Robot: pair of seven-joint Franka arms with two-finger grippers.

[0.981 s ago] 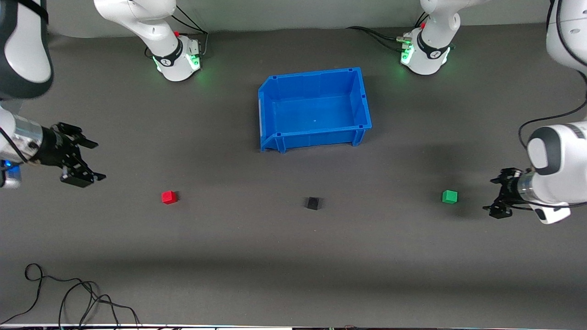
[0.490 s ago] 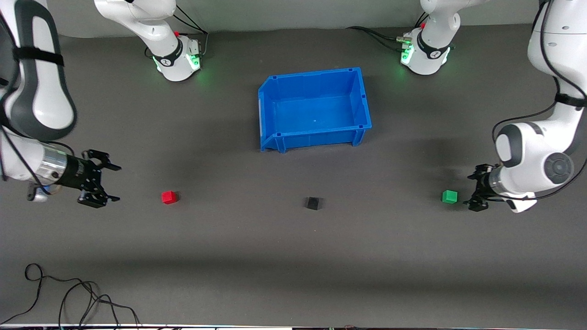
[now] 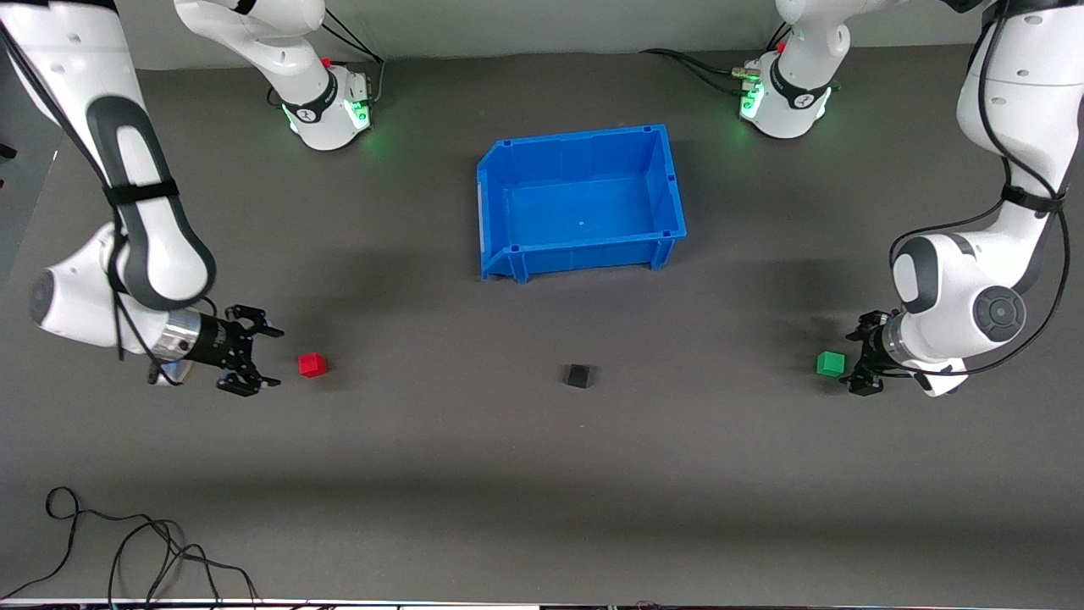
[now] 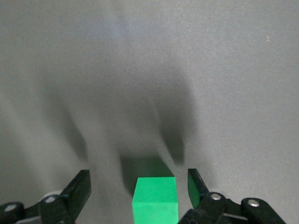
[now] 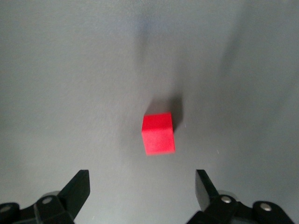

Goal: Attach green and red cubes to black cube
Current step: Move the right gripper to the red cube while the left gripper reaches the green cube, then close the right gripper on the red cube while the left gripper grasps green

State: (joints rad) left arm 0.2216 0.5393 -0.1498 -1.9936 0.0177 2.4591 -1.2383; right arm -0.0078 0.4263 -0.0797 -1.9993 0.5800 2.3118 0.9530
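Listing first the left gripper, at the right middle of the front view, low over the desk: jaws spread, one finger either side of the green cube; in the left wrist view the fingers stand clear of the cube, a gap on each side, nothing pinched. Right gripper, at the left middle of the front view, still well above the desk: jaws spread wide, empty, pointing at the red cube, which sits below the fingertips and apart from them; the right wrist view shows the cube lying ahead of both fingers, not yet between them. Black cube: alone on the desk at lower centre of the front view, between the two coloured cubes and well apart from each. Blue bin: upper centre, farther from the front camera than the row of cubes. Loose black cable: lower left corner. Changes from the earlier frames: both arms have swung inward from the frame edges, each gripper nearing its cube; the left jaws have narrowed slightly; all three cubes and the bin lie where they lay before.
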